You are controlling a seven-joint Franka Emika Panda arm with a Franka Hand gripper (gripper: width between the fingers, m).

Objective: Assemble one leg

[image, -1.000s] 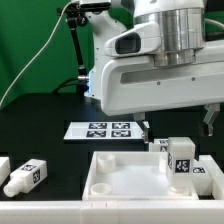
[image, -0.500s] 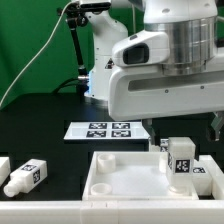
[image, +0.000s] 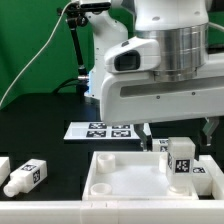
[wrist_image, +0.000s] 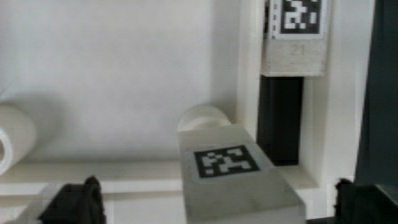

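Observation:
A white leg [image: 180, 157] with a black-and-white tag stands upright at the right corner of the large white tray-like piece [image: 125, 178]. My gripper [image: 177, 132] hangs just above it, open, with one dark finger [image: 147, 131] on each side. In the wrist view the same leg [wrist_image: 224, 162] lies between the two fingertips [wrist_image: 75, 200], not touched by either; my gripper [wrist_image: 210, 205] is open around it. A second leg [wrist_image: 297, 35] lies beyond it. Another leg [image: 27, 176] lies on its side at the exterior view's left.
The marker board [image: 104, 129] lies on the black table behind the tray-like piece. A white part [image: 3, 165] sits at the far left edge, and another white piece [image: 207, 178] just right of the upright leg. A green backdrop stands behind.
The arm's wrist has moved slightly down. Both fingers now show on either side above the upright leg. The legs and tray-like piece have not moved.

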